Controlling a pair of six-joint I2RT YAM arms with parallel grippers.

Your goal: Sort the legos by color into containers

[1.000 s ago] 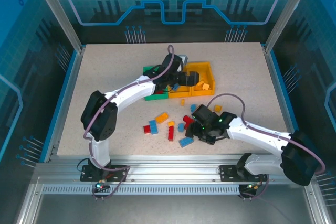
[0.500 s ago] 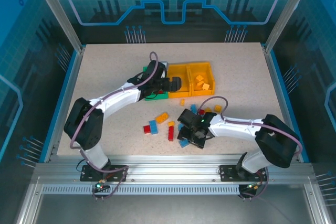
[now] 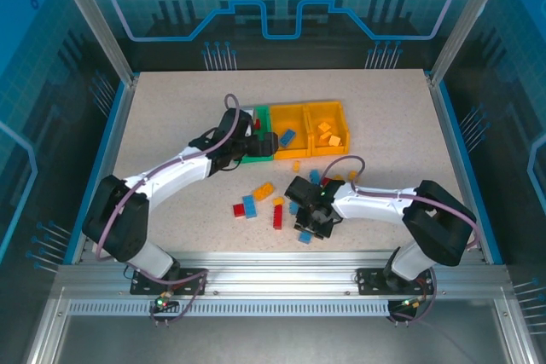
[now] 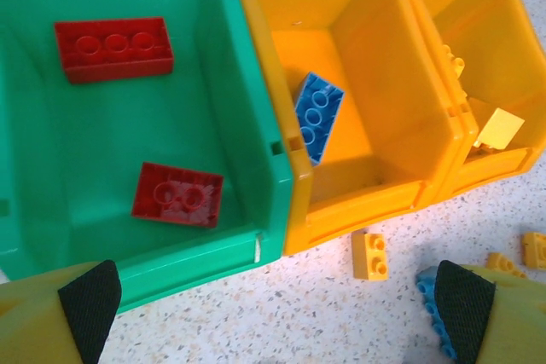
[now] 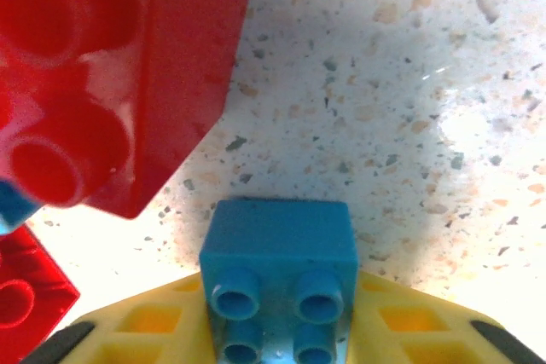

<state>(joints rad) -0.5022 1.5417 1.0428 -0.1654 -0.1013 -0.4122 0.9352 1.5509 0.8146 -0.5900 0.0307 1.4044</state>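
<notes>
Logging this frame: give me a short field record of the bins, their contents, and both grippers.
green bin: two red bricks
middle bin: one blue brick
right bin: yellow bricks
left gripper: open, empty, by the green bin
right gripper: closed on a small blue brick, low over the table
loose bricks: several on the table

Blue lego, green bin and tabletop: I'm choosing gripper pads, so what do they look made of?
Blue lego: hard glossy plastic, shiny moulded studs. Green bin: smooth moulded plastic, soft sheen on walls. Tabletop: matte speckled surface, stone-look; possibly laminate, unclear.
</notes>
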